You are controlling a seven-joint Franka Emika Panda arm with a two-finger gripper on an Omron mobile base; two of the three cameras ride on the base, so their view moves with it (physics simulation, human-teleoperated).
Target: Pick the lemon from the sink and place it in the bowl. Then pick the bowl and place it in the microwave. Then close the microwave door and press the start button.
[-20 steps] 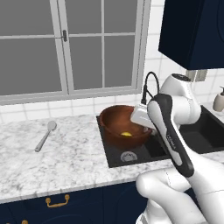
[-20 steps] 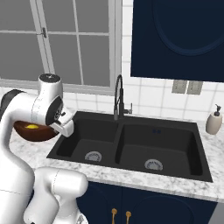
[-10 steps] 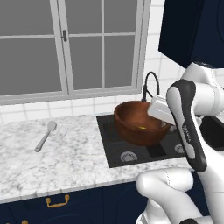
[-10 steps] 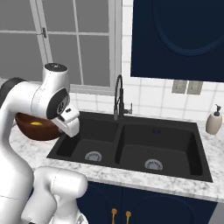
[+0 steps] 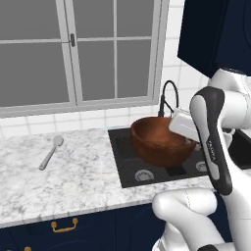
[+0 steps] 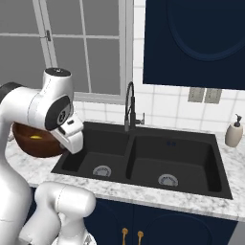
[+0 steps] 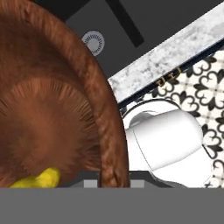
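Sink [image 6: 191, 158]: black double basin in the counter [image 5: 73, 181], now emptied of fruit. Bowl [image 5: 159, 142]: since a second ago barely moved, still at about the same height and place over the sink. Tool [image 5: 182, 128]: shut on the bowl's rim. Lemon [image 7: 41, 180]: inside the bowl, seen in hand and right base views, hidden by the bowl's wall in the left.

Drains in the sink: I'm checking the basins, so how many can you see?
2. One drain sits in the left basin of the sink, the other drain in the right basin. None looks hidden in the right base view.
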